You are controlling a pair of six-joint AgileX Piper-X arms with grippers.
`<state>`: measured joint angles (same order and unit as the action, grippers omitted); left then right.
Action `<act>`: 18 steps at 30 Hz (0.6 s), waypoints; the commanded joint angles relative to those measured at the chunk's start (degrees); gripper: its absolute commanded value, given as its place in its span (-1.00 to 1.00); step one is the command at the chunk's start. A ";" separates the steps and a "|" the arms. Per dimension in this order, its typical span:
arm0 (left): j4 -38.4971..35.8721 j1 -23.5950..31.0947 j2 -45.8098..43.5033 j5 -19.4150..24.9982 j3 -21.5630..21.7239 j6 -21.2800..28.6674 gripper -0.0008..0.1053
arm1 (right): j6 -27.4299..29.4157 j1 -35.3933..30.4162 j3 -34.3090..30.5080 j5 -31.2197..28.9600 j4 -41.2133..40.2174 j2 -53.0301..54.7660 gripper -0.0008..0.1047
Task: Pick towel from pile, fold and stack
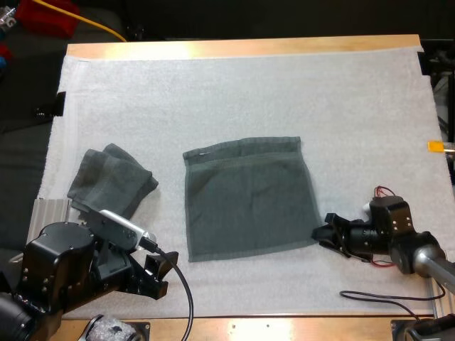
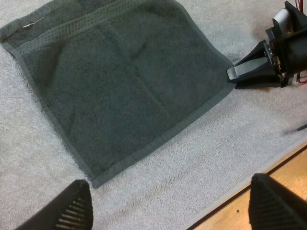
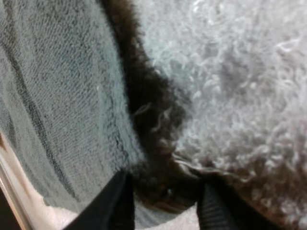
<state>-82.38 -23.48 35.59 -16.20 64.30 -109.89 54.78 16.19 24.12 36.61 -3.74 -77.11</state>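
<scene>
High view: the flat towel point(image 1: 249, 202) is seen spread on the white mat point(image 1: 213, 92), between the two sets of jaws, with its near right corner at the right jaws. In the right wrist view that corner's dark hem is pinched by the right jaws, with towel cloth on one side of them and bare mat on the other.

The left jaws are spread wide and clear of everything. They are held over bare mat just short of the towel's near left corner, with the wooden tabletop point(image 2: 288, 165) close beside them.

A strip of bare mat is left along the towel's near edge, between the two sets of jaws. A much wider stretch is left beyond the towel's far edge, up to the tabletop's far rim.

The crumpled towel point(image 1: 110, 181) is found ahead of the left jaws and to their outer side, separated from the flat towel by open mat.

The flat towel is nearly square and laid roughly parallel to the mat's edges. Its woven band runs crosswise along the edge farthest from both sets of jaws.
</scene>
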 commanded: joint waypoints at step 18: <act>0.58 -0.35 -0.24 -0.29 0.21 -0.55 0.26 | 0.95 0.10 -2.07 -4.95 -1.23 0.99 -0.96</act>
<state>-82.22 -23.48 35.59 -16.20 64.30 -109.89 54.67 16.29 23.28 33.62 -2.67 -75.59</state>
